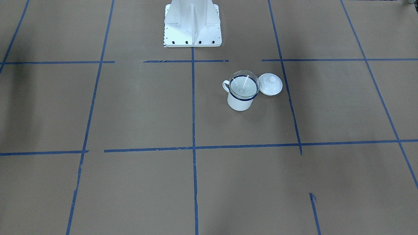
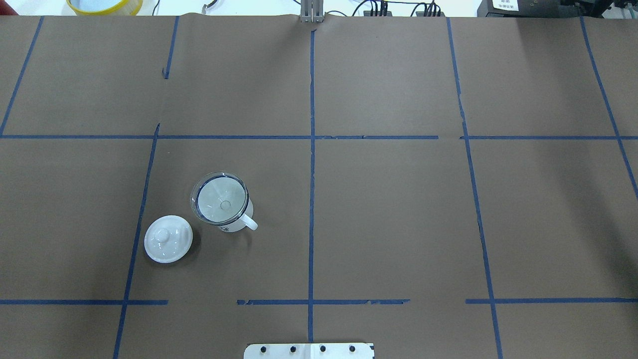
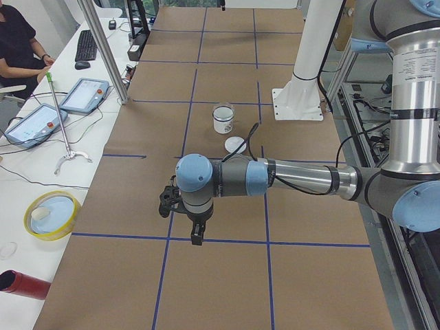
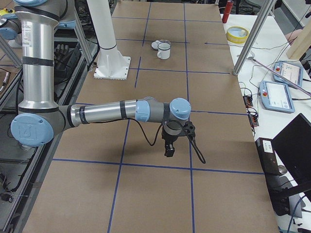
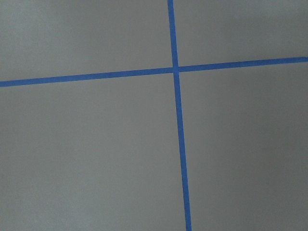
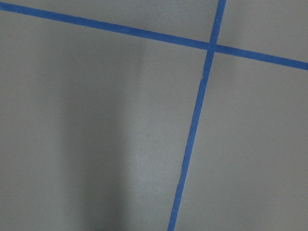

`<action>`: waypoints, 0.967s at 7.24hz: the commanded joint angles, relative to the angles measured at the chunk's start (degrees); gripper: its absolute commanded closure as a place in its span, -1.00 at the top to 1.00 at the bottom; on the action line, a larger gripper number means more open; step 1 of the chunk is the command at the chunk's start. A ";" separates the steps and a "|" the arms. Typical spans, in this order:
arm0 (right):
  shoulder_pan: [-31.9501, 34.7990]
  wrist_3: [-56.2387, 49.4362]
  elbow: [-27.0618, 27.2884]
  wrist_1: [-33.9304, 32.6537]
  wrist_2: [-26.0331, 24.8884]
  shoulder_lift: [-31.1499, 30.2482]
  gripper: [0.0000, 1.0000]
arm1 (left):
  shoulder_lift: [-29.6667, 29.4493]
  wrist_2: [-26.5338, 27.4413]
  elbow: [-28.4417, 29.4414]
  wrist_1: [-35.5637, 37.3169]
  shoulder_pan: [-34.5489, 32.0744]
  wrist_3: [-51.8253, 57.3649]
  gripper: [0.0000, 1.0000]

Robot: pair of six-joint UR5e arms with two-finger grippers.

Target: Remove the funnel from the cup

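On the tabletop [image 2: 398, 224], robot's left half, the funnel [image 2: 221, 198] is sitting upright, stem down, in the cup [image 2: 233, 225], lid [image 2: 168, 238] lying beside. Well apart, the left pincer [image 3: 196, 230] is hovering, apparently nearer than the right pincer [image 4: 168, 148]; both are showing in side views only, so opening: cannot tell.

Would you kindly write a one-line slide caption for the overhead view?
Clear funnel seated in a white mug, white lid beside it on the blue-taped table.
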 commanded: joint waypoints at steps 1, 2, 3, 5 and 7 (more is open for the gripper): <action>0.00 0.08 0.00 0.00 0.00 0.00 1.00 | -0.55 0.09 -0.56 -0.09 0.09 -0.18 1.00; 0.00 0.08 0.00 0.00 0.00 0.00 1.00 | -0.73 0.18 0.04 -0.09 0.26 -0.18 1.00; 0.00 0.08 0.00 0.00 0.00 0.00 1.00 | -0.99 0.27 -0.30 -0.35 0.27 0.08 1.00; 0.00 -0.01 0.00 0.00 0.00 0.00 1.00 | -0.03 0.64 -3.36 -0.44 -0.26 -0.18 1.00; 0.00 0.08 0.00 0.00 0.00 0.00 1.00 | 1.91 -4.73 -3.38 -4.46 0.44 -1.05 1.00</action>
